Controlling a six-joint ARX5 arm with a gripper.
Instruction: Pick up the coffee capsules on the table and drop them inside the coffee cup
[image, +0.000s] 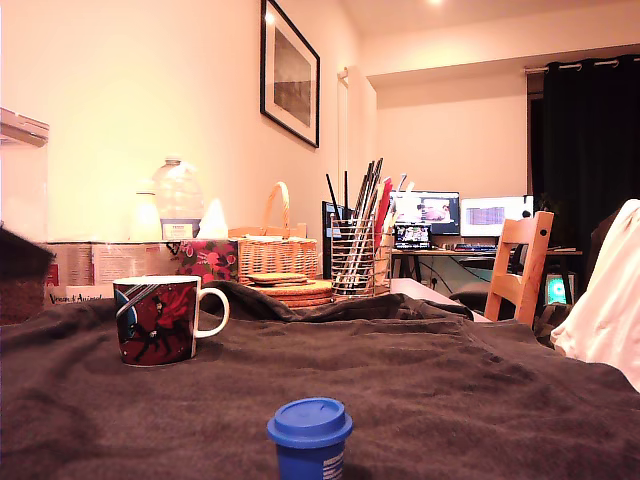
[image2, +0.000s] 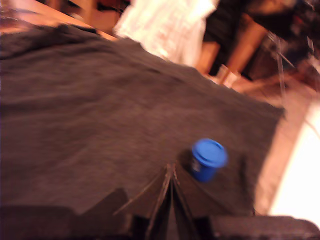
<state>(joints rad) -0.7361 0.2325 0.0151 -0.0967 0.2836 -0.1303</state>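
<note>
Blue capsule (image: 309, 437) sits nearest the exterior camera, upright on the cloth, wide rim uppermost, pale label low on its side. No grey capsule visible in either view.

My gripper (image2: 170, 200): in the wrist view the dark fingers appear pressed together, tips meeting at a thin seam, nothing between them. Capsule (image2: 207, 159) lies just beyond the tips and off to one side, not touching. Wrist picture is blurred, so the fingers' outline is soft. Gripper not visible in the exterior view.

Table (image: 420, 390): wrinkled dark cloth, folds running across it.

Mug (image: 158, 319) stands upright farther back, toward the exterior view's left, handle facing the exterior view's right, well apart from the capsule.

Behind it: wire holder (image: 353, 262) of utensils, wicker basket (image: 275, 252).

Risks, my judgement:
- Fingers must open before descent; otherwise they knock the capsule over.
- Tapered sides could slip out of a high or off-centre grip.
- Soft cloth may snag a fingertip.
- Mug mouth is small; early release misses it.
</note>
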